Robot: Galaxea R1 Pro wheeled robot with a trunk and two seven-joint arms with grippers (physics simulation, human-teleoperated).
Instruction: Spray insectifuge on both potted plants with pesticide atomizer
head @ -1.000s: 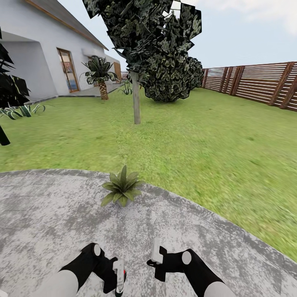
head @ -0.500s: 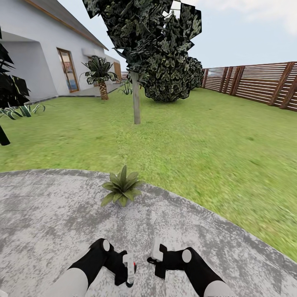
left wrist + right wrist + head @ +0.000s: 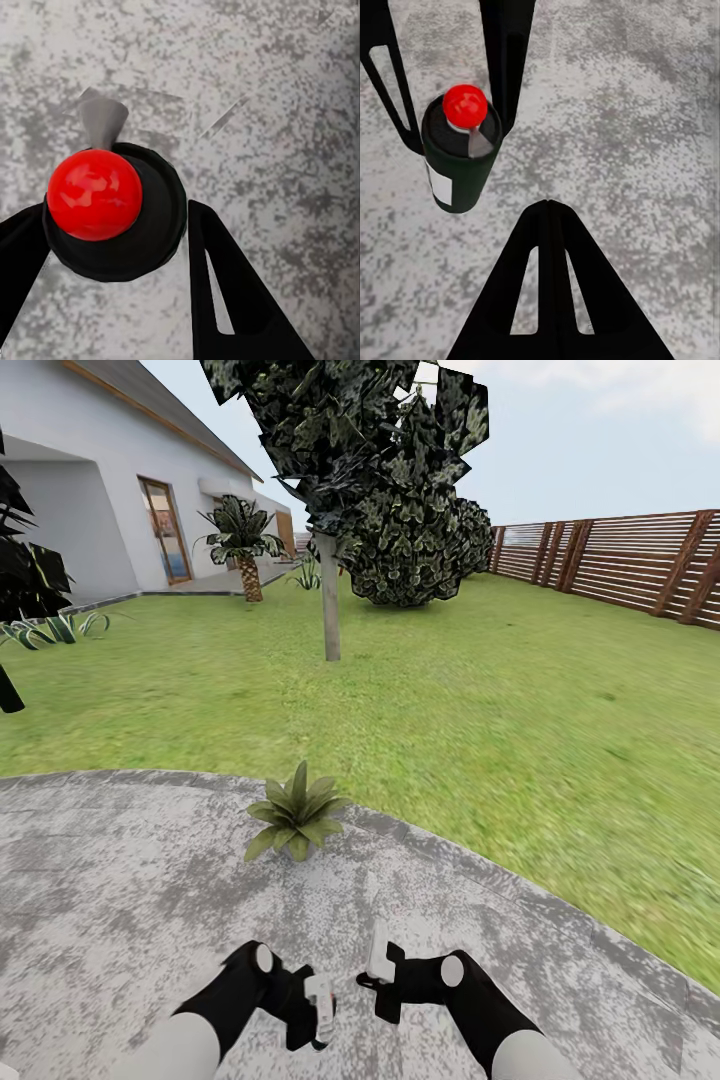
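Observation:
The pesticide atomizer [image 3: 112,217] is a dark-green bottle with a red ball cap and a grey nozzle. My left gripper [image 3: 315,1010] is shut on it low over the grey stone paving [image 3: 120,900]. In the right wrist view the atomizer [image 3: 461,150] shows its white label between the left fingers [image 3: 506,52]. My right gripper [image 3: 378,960] hangs just beside it, shut and empty, its fingertips [image 3: 547,217] pressed together. One potted plant [image 3: 295,815], a low rosette of olive leaves, stands at the paving's far edge ahead of both grippers. The second potted plant is out of view.
Green lawn [image 3: 480,700] stretches beyond the paving to a brown slat fence [image 3: 640,565] at the right. A thin tree trunk [image 3: 330,600] and a big dark bush [image 3: 410,550] stand ahead. A white house [image 3: 90,490] with a palm [image 3: 242,540] is at the left.
My left arm has swung forward and to the right with the atomizer, bringing it close beside the right gripper. The right gripper edged slightly forward. The camera has not moved.

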